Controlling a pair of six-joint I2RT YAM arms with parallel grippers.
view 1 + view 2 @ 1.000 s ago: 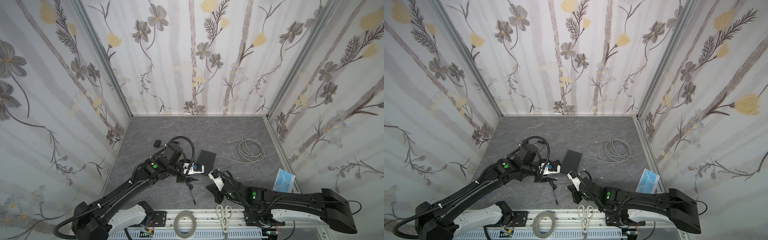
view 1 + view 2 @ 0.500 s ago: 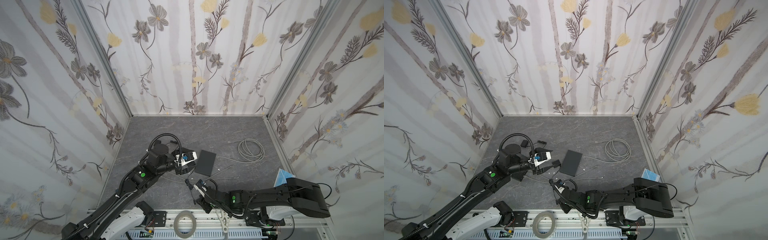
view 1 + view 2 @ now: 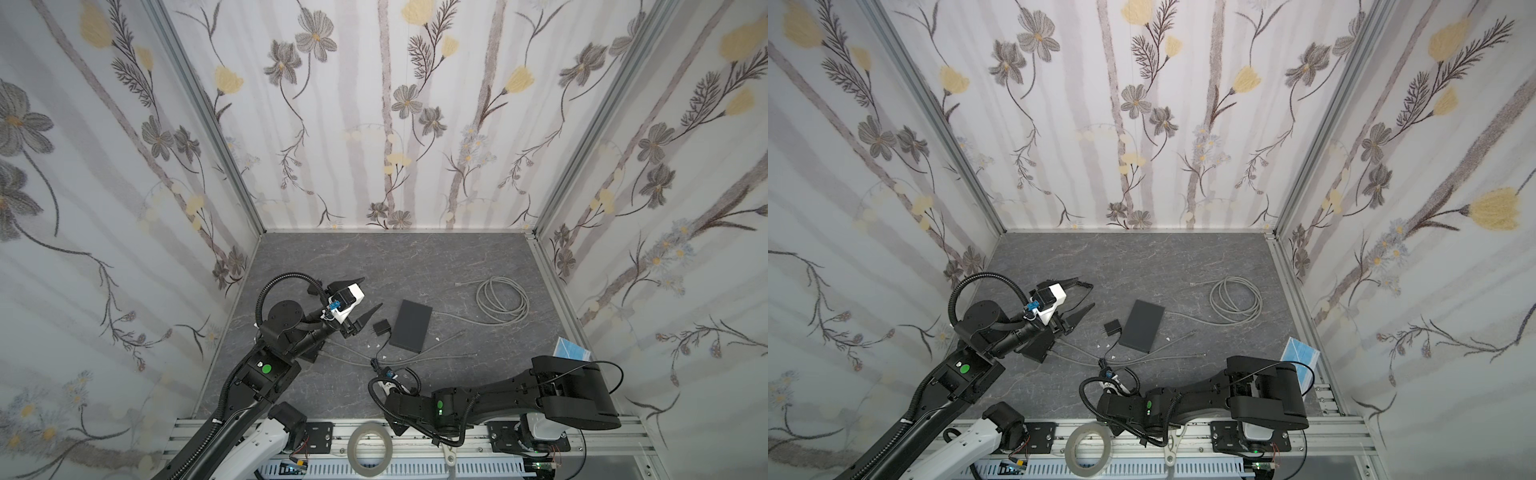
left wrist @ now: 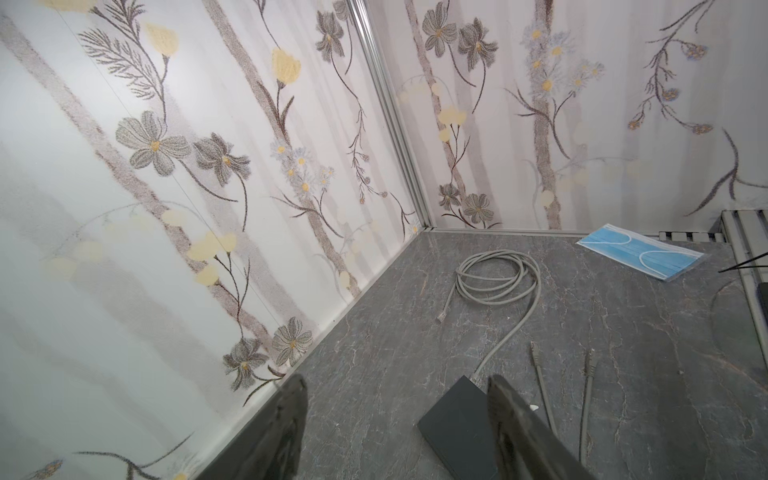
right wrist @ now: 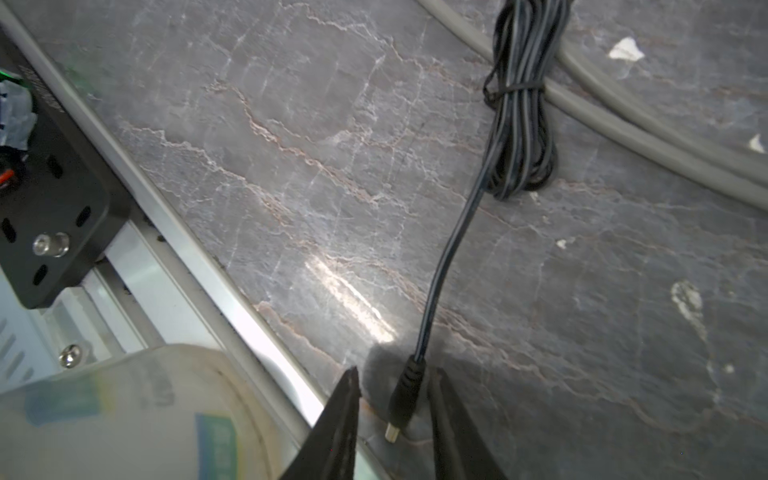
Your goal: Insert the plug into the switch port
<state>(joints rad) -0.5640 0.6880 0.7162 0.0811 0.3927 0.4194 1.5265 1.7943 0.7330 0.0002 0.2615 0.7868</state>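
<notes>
Grey marbled worktop [image 3: 415,257] floors a booth walled in flowered paper. Close to its front rail [image 5: 199,266] lies the plug [image 5: 402,399], a small black barrel with a metal tip, flat on the stone.

My right end effector [image 5: 394,369] straddles it. The two dark fingers [image 5: 345,415] stand parted with the plug between them, a clear gap on one side and very little on the other, so nothing is pinched. From the plug a thin black cord [image 5: 453,232] runs to a tied bundle [image 5: 519,137], which lies over two grey cables [image 5: 665,137]. My right arm [image 3: 498,390] is folded low along the front edge, with its base at the front right, the forearm reaching left and the wrist tipped down to the worktop.

Farther back, near the middle, the switch [image 3: 411,324] lies flat, a dark slab well apart from the plug. A small black adapter block [image 3: 381,327] sits just beside its left edge.

My left end effector [image 3: 372,292] hangs above the worktop just left of the switch, spread wide, holding nothing and aimed toward it. My left arm [image 3: 266,374] rises from the front left with the elbow bent high.

Beyond these, a grey coil [image 3: 500,300] rests toward the back right. A blue face mask [image 3: 572,349] lies at the right edge, and a roll of tape [image 3: 370,446] sits on the front frame.
</notes>
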